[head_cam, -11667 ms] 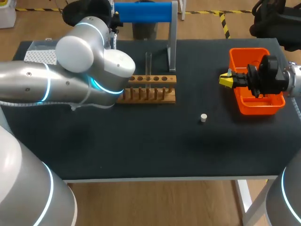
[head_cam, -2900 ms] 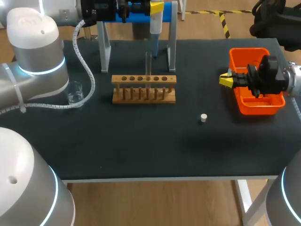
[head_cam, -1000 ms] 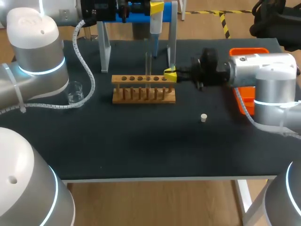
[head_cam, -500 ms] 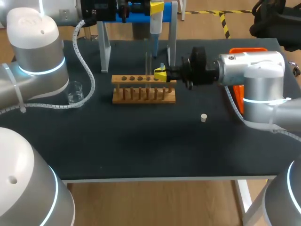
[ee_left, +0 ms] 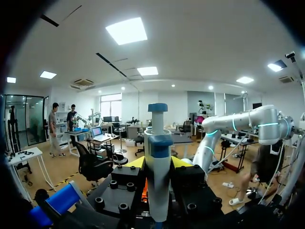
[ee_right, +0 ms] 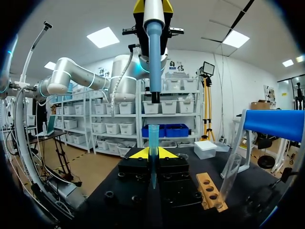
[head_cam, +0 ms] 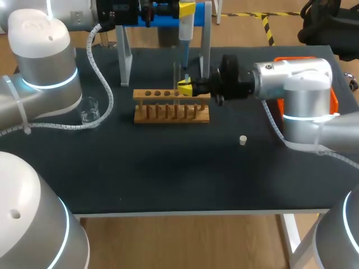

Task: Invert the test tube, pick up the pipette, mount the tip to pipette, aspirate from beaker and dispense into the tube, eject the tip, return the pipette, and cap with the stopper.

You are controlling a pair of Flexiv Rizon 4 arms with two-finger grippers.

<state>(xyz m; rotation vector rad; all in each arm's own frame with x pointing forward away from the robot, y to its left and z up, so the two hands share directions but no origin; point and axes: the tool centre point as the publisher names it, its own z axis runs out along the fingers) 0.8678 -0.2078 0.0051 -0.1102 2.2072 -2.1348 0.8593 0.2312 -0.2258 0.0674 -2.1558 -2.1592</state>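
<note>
My left gripper [head_cam: 187, 8] is shut on the white and blue pipette [head_cam: 184, 28], which hangs upright above the back of the wooden rack [head_cam: 171, 106]. In the left wrist view the pipette [ee_left: 157, 157] fills the gap between my left gripper's [ee_left: 157, 163] yellow tips. My right gripper [head_cam: 185, 88] is shut on a blue pipette tip [ee_right: 153, 140], held upright just under the pipette's nozzle [ee_right: 155, 98] with a small gap between them. A clear test tube [head_cam: 176, 75] stands in the rack. The beaker [head_cam: 88, 109] is at the left. The white stopper [head_cam: 243, 140] lies on the mat.
An orange bin [head_cam: 305, 60] at the right is mostly hidden behind my right arm. The blue pipette stand [head_cam: 162, 14] with its grey posts is at the back, behind the rack. The dark mat in front of the rack holds only the stopper.
My right arm has carried the blue tip leftwards along the rack to a spot under the pipette. The left arm and pipette have moved up and across.
</note>
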